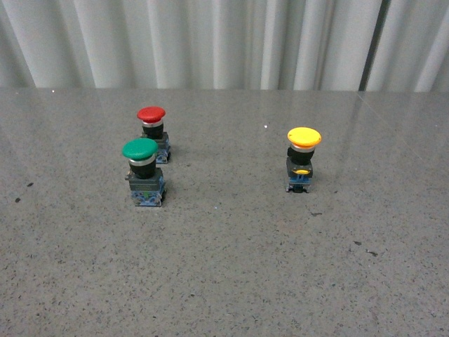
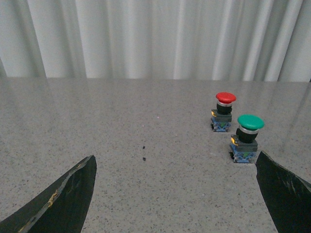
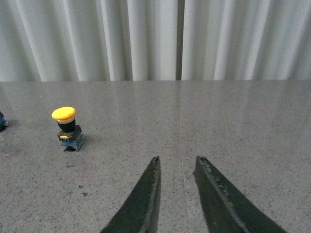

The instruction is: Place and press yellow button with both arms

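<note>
The yellow button [image 1: 302,158] stands upright on the grey table at the right of the front view, with a yellow cap, black neck and blue-grey base. Neither arm shows in the front view. In the right wrist view the yellow button [image 3: 67,127] stands well off to one side of my right gripper [image 3: 177,164], which is slightly open with nothing between its fingers. My left gripper [image 2: 176,162] is open wide over bare table, and the yellow button is out of its view.
A green-capped button [image 1: 144,170] and a red-capped button [image 1: 153,133] stand close together at the left. In the left wrist view the green-capped button [image 2: 247,138] stands just beyond one finger [image 2: 286,191]. A pale curtain [image 1: 224,42] hangs behind the grey speckled table [image 1: 224,274].
</note>
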